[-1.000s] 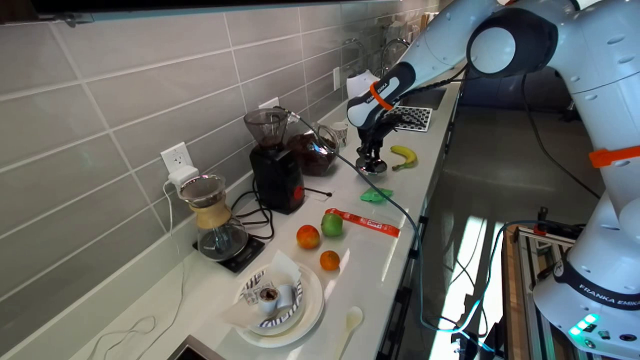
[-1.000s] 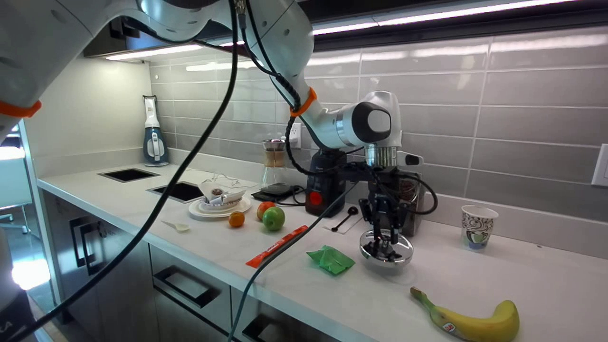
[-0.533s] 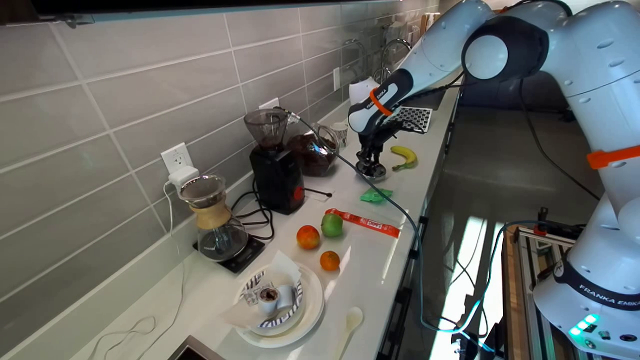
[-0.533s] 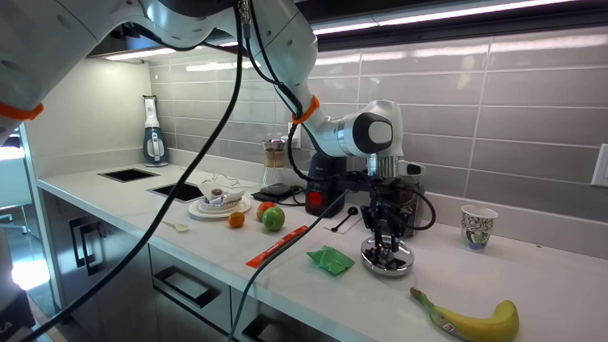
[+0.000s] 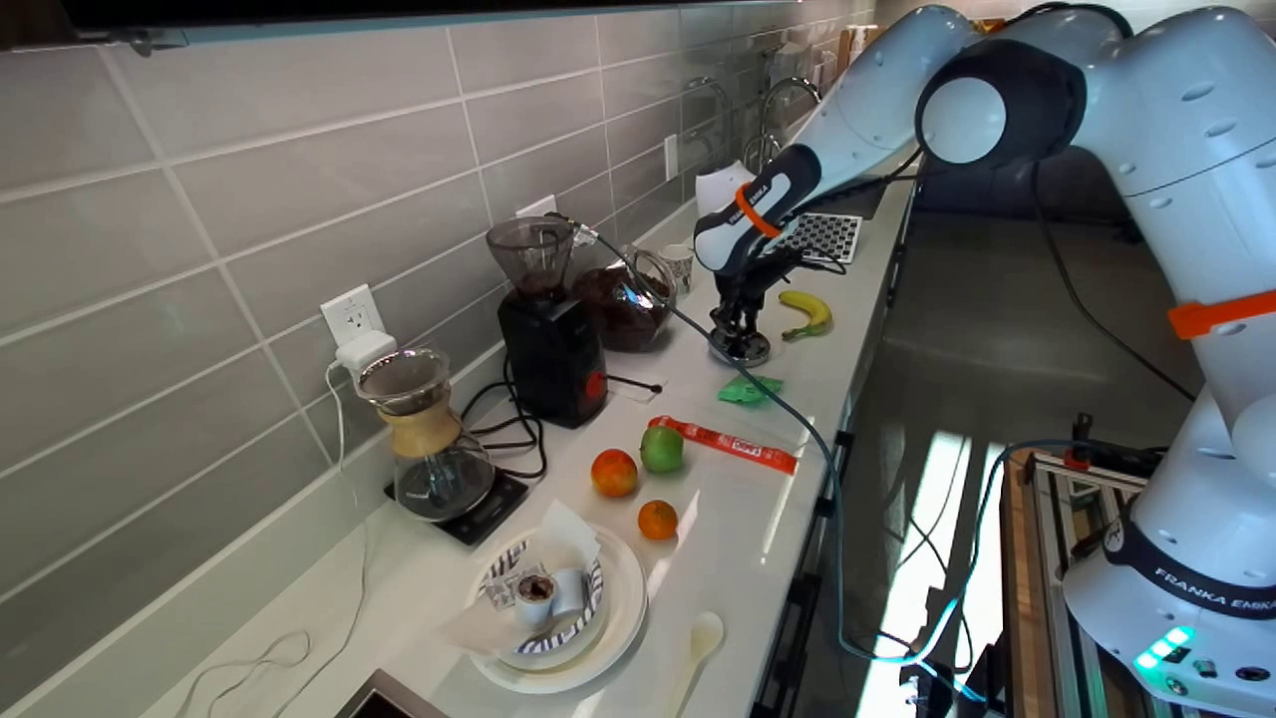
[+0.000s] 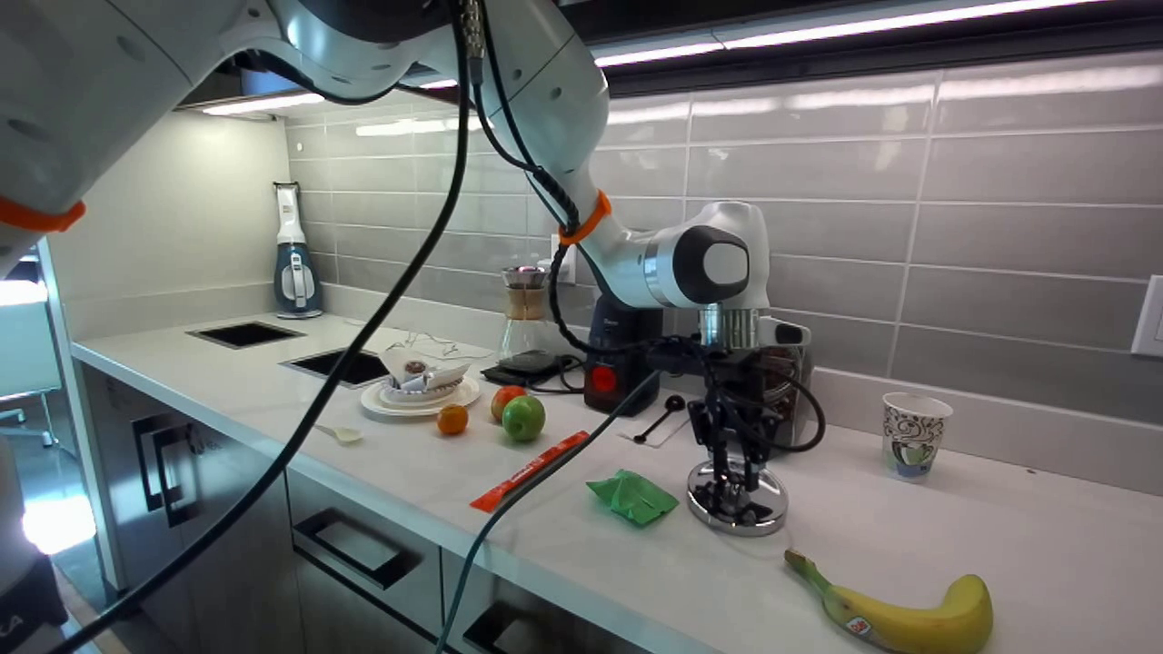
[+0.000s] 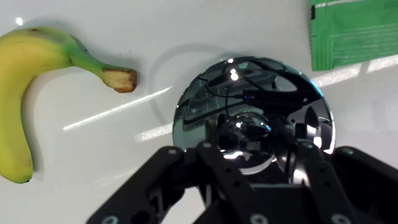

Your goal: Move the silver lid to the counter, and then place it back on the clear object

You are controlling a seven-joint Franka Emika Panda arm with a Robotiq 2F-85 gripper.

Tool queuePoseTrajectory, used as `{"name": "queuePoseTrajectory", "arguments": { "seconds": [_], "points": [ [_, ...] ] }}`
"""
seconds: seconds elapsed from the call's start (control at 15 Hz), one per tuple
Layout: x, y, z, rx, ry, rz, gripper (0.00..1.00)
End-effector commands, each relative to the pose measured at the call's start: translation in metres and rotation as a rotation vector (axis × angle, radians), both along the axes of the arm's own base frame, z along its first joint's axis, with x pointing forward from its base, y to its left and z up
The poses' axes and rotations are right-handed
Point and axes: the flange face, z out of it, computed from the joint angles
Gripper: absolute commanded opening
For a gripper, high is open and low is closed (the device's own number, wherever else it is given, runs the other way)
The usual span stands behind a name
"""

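While my pincer pinches the knob of the silver lid, which seems to rest on the tabletop, I note one risk — uneven release could skid it.

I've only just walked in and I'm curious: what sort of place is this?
Most likely a kitchen, though whether in a home or an office I can't tell: a long counter holds a coffee grinder and a plate.
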Motion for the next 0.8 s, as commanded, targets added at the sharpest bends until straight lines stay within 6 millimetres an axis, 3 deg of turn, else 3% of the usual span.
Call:
{"name": "queuePoseTrajectory", "arguments": {
  "seconds": [0.0, 0.2, 0.27, 0.33, 0.6, 0.73],
  "points": [
    [0.0034, -0.0002, -0.0074, 0.003, -0.017, -0.017, 0.2],
    [0.0042, 0.0, -0.0087, 0.003, -0.017, -0.019, 0.2],
    [0.0043, 0.0, -0.0086, 0.002, -0.018, -0.02, 0.26],
    [0.0044, 0.0, -0.0079, 0.002, -0.021, -0.021, 0.67],
    [0.0054, 0.0, -0.0062, 0.002, -0.025, -0.026, 0.93],
    [0.0053, 0.0002, -0.0037, 0.006, -0.031, -0.026, 1.0]
  ]
}}
